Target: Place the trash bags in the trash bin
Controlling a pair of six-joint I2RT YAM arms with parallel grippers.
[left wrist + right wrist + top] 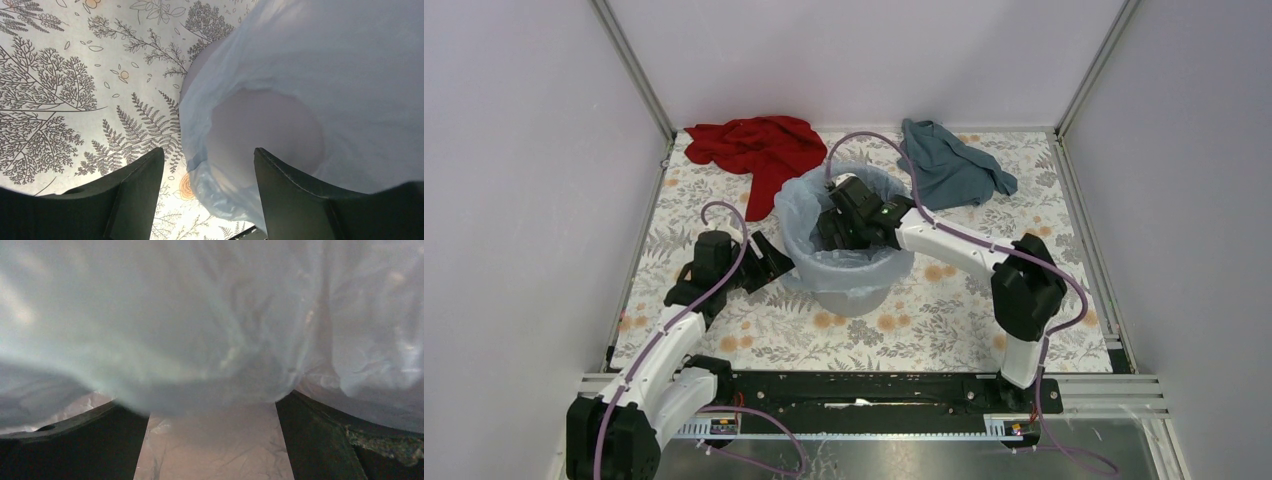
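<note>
1. Top external view: the trash bag (pixel 809 215) sits in the trash bin (pixel 854 298) as a liner. Its pale blue film stands up around the mouth and spills over the rim on the near and left sides.
2. My right gripper (pixel 839 235) is down inside the mouth. On the right wrist view my two fingers (pixel 75 440) stand wide apart with only film billowing ahead, so those jaws are open and pinch nothing.
3. My left gripper (pixel 776 264) waits just beside the bin's left wall, well above the table (pixel 944 320). On the left wrist view its jaws are open too. The hanging skirt of film and the grey wall behind it sit in the gap, unclamped.
4. Handling, as I judge it: this film is feather-light, limp and glossy. It will slide off smooth pads, crumple instead of pushing, and follow any drag out of the bin.
5. Where to grip: I would pinch a gathered fold of the overhanging edge near the rim, several layers thick, never a single taut sheet. Inside, I would press with spread fingers and not grab.
6. The red cloth (pixel 754 150) and teal cloth (pixel 949 165) lie behind the bin, apart from all this.
</note>
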